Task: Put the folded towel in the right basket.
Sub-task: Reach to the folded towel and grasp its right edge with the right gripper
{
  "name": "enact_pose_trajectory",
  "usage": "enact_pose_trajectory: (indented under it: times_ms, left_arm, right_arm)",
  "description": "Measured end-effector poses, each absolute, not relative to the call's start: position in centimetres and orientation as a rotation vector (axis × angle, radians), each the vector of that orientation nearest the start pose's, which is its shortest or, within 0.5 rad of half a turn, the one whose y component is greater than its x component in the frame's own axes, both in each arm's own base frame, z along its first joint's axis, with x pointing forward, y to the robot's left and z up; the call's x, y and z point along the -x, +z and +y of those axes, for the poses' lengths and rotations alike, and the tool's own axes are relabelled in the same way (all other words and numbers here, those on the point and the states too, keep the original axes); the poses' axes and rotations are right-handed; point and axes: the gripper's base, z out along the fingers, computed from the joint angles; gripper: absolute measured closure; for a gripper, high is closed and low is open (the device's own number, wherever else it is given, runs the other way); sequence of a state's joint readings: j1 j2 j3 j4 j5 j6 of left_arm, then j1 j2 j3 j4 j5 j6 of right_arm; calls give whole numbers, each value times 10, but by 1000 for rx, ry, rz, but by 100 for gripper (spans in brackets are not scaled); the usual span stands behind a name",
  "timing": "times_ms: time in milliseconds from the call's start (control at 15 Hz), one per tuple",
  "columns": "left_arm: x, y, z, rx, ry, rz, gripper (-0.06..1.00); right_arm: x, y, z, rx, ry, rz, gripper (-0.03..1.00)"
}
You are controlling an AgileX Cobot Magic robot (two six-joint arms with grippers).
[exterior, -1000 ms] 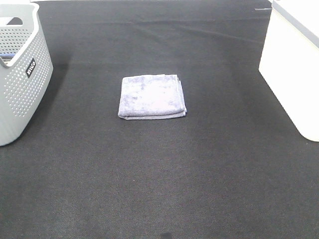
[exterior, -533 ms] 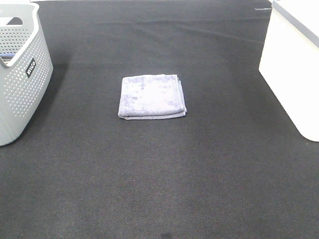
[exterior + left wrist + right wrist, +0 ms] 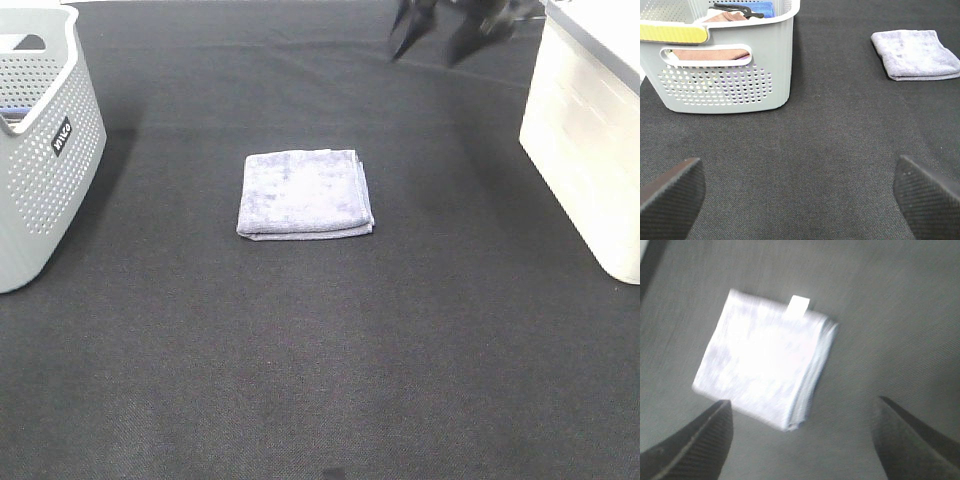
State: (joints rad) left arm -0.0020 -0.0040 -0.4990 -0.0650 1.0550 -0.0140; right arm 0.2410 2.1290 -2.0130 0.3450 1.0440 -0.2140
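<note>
Judging by the layout, barely started: nothing grasped, nothing lifted. Found flat on the dark counter at the centre of the high view: the folded towel, well apart from the right basket at the right edge and from the grey perforated basket at the left edge (not empty, going by the left wrist view). Left to do: coming down, pinching the cloth, carrying it across to the right, letting go inside the white bin. As for the right hand: hovering at the top of the high view, up and right of the towel, fingers spread wide, holding nothing, touching nothing, the towel blurred but framed between them in its own camera. Likewise spread and empty: the left hand, near the grey basket.
</note>
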Motion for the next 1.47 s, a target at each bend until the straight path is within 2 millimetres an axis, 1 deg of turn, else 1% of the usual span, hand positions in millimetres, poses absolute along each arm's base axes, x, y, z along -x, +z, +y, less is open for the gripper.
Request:
enact_pose_trajectory:
  times_ms: [200, 267, 333, 467, 600, 800, 867, 933, 1133, 1333, 1467]
  left_arm:
    - [5, 278, -5, 9, -88, 2035, -2]
    - [5, 278, -5, 9, -88, 2035, -2]
    - [5, 278, -5, 9, -88, 2035, -2]
    - [5, 278, -5, 9, -88, 2035, -2]
    - [5, 278, -5, 9, -88, 2035, -2]
    - [5, 278, -5, 9, -88, 2035, -2]
    - [5, 278, -5, 9, -88, 2035, -2]
    - [5, 278, -5, 9, -88, 2035, -2]
    - [5, 278, -5, 9, -88, 2035, -2]
    - [5, 278, -5, 9, -88, 2035, -2]
    - [5, 278, -5, 9, -88, 2035, -2]
  right_arm:
    - [-468, 233, 149, 429, 580, 2690, 24]
    - [-472, 205, 152, 411, 613, 2746, 24]
    - [-472, 205, 152, 411, 613, 2746, 24]
    - [-478, 179, 154, 399, 636, 2796, 24]
    - [-486, 161, 157, 405, 656, 2821, 24]
    - [-498, 150, 164, 453, 707, 2841, 24]
    - [-506, 144, 166, 457, 711, 2822, 24]
    - [-508, 139, 166, 456, 712, 2821, 24]
    - [-508, 124, 167, 453, 726, 2856, 24]
    - [-508, 115, 169, 448, 758, 2865, 24]
    - [-508, 109, 171, 442, 808, 2865, 24]
